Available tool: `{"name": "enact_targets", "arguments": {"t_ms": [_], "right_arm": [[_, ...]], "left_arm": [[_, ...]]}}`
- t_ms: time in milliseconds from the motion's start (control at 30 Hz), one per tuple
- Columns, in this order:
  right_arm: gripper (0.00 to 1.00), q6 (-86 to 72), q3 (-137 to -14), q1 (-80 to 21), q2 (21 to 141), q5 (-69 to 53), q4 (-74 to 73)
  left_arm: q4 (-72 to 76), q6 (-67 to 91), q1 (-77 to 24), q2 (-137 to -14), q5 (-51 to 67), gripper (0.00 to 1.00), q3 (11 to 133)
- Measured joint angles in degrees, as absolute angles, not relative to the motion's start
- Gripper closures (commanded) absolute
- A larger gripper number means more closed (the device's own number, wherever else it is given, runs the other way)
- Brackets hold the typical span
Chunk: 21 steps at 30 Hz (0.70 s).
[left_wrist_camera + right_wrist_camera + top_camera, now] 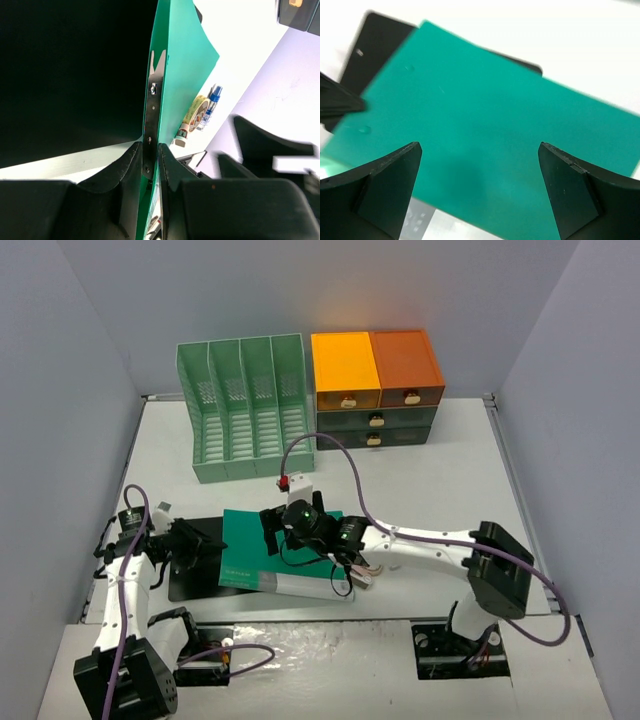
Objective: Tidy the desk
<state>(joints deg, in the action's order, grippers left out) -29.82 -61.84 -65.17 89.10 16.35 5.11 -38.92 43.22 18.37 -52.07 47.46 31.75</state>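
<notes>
1. I judge the job barely begun. The green folder [250,550] and black folder [195,580] lie overlapped at about 7 o'clock on the desk [430,480]. Neither is in the rack [240,410] at 11 o'clock, whose slots look empty.
2. The drawers [375,385] at 12 o'clock are shut. A tape roll [194,116] and a marker [212,100] lie loose beyond the green folder.
3. My left gripper [150,150] sits low at 8 o'clock, its fingers pressed together on a thin metal strip [152,100] between the two folders. I cannot tell which folder it belongs to.
4. My right arm reaches across toward 10 o'clock. My right gripper [479,150] is spread wide above the green folder and holds nothing.
</notes>
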Motion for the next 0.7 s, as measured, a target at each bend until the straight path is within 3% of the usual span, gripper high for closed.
{"name": "enact_targets", "arguments": {"t_ms": [200,367,533,700], "right_arm": [[0.00,-26.80,-62.57,-68.65,83.61,20.25,1.50],[0.00,-23.70,-62.34,-80.60,83.91,28.30,-2.86],[0.00,-21.13,-62.26,-94.38,89.74,38.45,-4.99],[0.00,-19.54,-62.32,-98.33,97.37,46.48,-6.64]], "left_arm": [[-38.92,43.53,18.37,-52.07,47.57,1.00,31.82],[-38.98,43.58,18.34,-52.07,47.64,1.00,32.12],[-39.00,43.57,18.21,-52.07,47.77,1.00,32.71],[-39.01,43.59,17.92,-52.12,47.79,1.00,33.14]]}}
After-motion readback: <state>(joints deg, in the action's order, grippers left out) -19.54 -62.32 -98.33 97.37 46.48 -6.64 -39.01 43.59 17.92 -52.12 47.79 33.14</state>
